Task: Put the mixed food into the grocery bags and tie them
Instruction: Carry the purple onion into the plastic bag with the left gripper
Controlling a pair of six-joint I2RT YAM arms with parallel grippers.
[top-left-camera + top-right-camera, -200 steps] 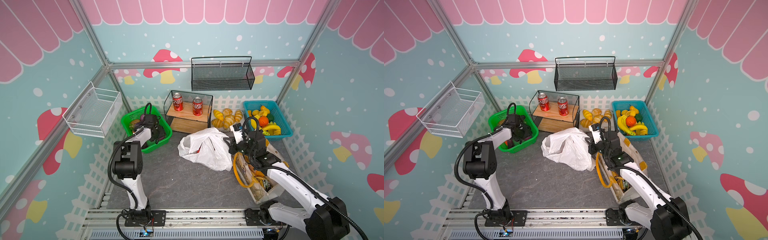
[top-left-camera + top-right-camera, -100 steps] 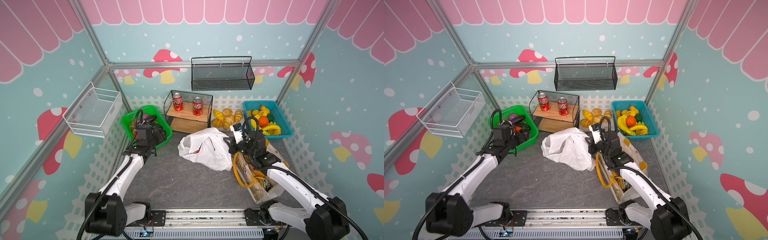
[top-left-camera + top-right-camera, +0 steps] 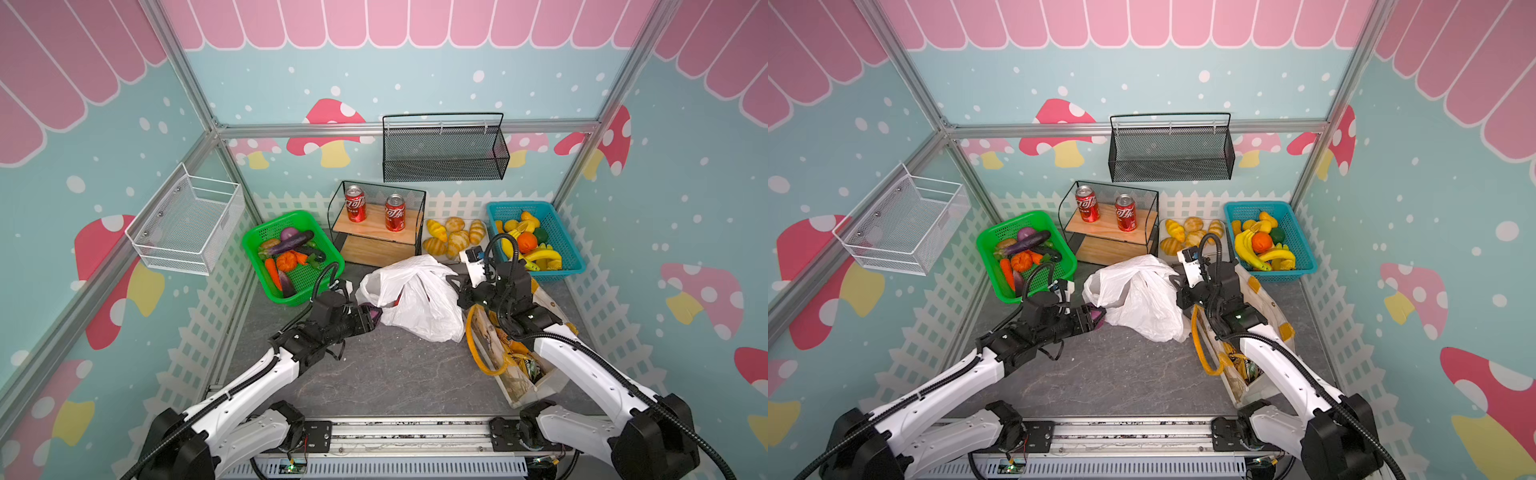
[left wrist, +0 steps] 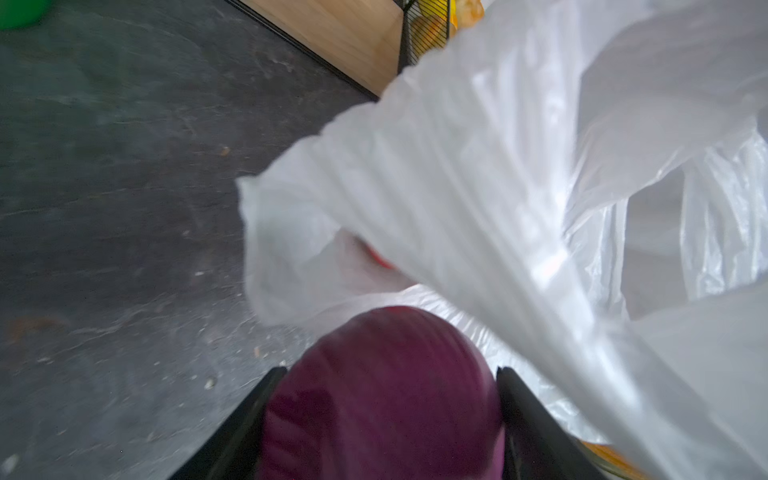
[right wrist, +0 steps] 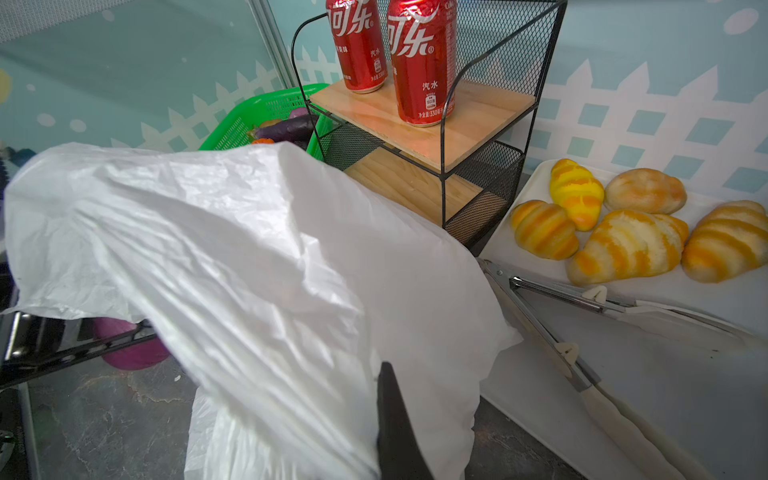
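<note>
Left wrist: ribbed purple onion (image 4: 380, 395), crinkly bag (image 4: 498, 187)

Back wall: black mesh basket (image 3: 444, 153). L wall: white wire basket (image 3: 187, 224). Back row, L to R: green basket (image 3: 305, 278); black wire rack (image 3: 376, 239) w/ 2 wood shelves, 2 red cans (image 3: 355, 203) upright on top shelf; white tray (image 5: 665, 374) w/ croissants & rolls (image 3: 455, 237), tongs (image 5: 566, 352) lying on it; blue basket (image 3: 557, 232) w/ bananas (image 3: 536, 255), orange (image 3: 527, 241). Grey stone-look table (image 3: 374, 374).
</note>
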